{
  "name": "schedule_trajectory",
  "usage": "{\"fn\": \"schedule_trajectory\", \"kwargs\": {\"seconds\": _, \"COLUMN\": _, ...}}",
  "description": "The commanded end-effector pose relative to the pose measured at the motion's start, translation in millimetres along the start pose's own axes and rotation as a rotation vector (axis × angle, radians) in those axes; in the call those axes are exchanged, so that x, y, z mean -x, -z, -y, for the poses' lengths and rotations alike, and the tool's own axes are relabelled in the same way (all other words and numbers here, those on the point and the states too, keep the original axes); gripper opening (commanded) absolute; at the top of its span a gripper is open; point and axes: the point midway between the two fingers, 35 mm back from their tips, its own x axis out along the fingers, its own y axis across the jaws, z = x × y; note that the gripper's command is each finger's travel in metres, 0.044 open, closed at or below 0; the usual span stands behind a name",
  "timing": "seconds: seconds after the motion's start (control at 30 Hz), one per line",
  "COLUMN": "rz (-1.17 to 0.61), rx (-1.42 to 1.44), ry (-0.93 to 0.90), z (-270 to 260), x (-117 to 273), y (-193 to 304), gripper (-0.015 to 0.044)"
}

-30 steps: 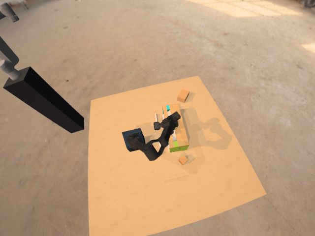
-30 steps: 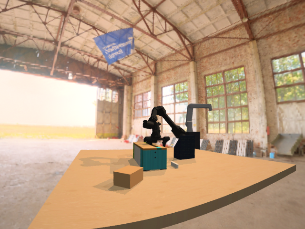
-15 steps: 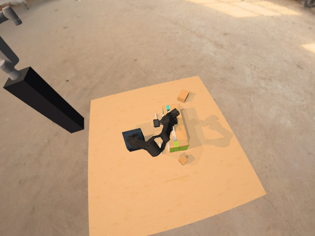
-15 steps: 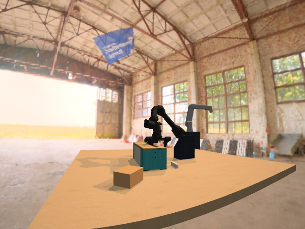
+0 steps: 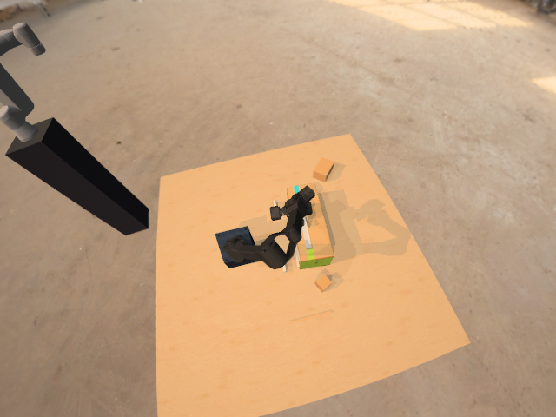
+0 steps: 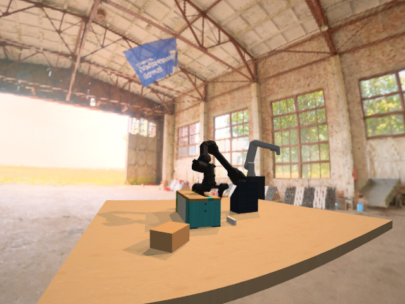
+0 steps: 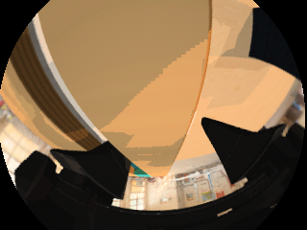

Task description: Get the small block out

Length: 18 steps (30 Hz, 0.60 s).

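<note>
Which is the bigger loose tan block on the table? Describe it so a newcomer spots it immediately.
Start at the long box in the middle of the table, the one the open hand hangs over. Go past its teal end to the tan block lying apart on the table. It is larger than the other tan block, which lies off the box's green end.

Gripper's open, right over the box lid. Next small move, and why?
Probably slide sideways off the lid before descending. The open, empty gripper sits low over the wooden top of the teal-ended box, near that end; going lower would press on the box. The block isn't visible in any view, so push direction can't be judged yet.
</note>
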Motion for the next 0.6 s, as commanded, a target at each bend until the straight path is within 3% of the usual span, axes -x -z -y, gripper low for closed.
{"fn": "schedule_trajectory", "kwargs": {"seconds": 0.0, "rz": -0.008, "rx": -0.006, "ry": -0.004, "z": -2.7, "x": -1.5, "y": 8.5, "gripper": 0.0400}}
{"fn": "schedule_trajectory", "kwargs": {"seconds": 0.57, "rz": -0.010, "rx": -0.007, "ry": -0.005, "z": -2.9, "x": -9.9, "y": 33.4, "gripper": 0.0400}}
